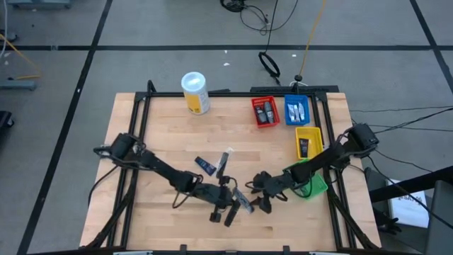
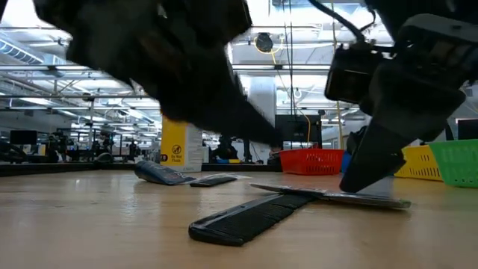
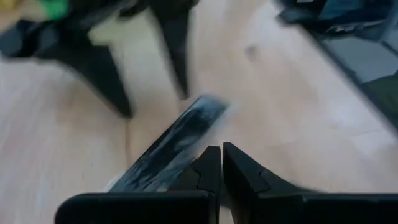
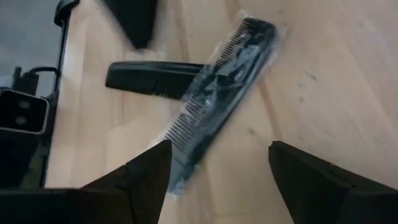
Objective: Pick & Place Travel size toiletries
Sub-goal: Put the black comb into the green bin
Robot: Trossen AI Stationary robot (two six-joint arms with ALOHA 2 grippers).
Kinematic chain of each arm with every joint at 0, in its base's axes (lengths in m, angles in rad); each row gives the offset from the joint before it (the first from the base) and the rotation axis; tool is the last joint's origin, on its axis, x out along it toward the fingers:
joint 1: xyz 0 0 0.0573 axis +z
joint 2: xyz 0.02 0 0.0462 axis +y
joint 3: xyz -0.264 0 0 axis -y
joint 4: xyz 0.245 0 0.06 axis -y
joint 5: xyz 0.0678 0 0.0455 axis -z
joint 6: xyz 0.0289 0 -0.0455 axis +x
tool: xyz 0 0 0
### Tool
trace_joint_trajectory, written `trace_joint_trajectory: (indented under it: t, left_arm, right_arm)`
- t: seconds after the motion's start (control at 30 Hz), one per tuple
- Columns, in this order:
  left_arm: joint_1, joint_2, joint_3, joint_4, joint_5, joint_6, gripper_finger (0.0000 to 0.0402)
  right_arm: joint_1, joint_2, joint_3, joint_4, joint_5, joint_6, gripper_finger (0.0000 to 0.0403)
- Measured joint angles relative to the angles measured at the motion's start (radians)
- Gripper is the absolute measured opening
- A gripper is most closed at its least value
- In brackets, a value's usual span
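Note:
A black comb in a clear wrapper [image 4: 217, 93] lies on the wooden table [image 1: 163, 127], crossing over a second flat black comb [image 4: 155, 79]. My right gripper [image 4: 219, 149] is open, slanting down, with one finger on each side of the wrapped comb's near end. My left gripper [image 3: 221, 155] is shut, and its tips are in the air above the combs. A dark blue sachet [image 1: 205, 164] and a dark item with a pale end [image 1: 224, 160] lie flat further back. In the high view both grippers [image 1: 228, 212] [image 1: 263, 200] meet near the table's front middle. My left gripper's shut fingertips [image 3: 208, 163] hover above the table, clear of the wrapped comb. My right gripper has one finger [image 2: 373, 161] slanting down to the wrapper's edge [image 2: 351, 193]. Whether it touches cannot be told, and the comb lies flat.
Along the right side stand a red bin [image 1: 265, 111], a blue bin [image 1: 296, 110], a yellow bin [image 1: 308, 142] and a green bin [image 1: 313, 183]. The green bin is partly under my right arm. A white canister with a yellow label [image 1: 195, 92] stands at the far edge.

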Motion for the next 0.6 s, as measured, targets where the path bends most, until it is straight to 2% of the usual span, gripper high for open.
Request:
trace_joint_trajectory:
  t: [0.3, 0.6]
  left_arm:
    - [0.086, 0.1, 0.001, 0.037, 0.106, -0.064, 0.0021]
    - [0.109, 0.136, 0.002, 0.056, 0.1, -0.099, 0.0021]
  right_arm:
    - [-0.04, 0.08, 0.068, -0.006, -0.068, 0.05, 0.0254]
    - [-0.059, 0.114, 0.089, -0.016, -0.09, 0.061, 0.025]
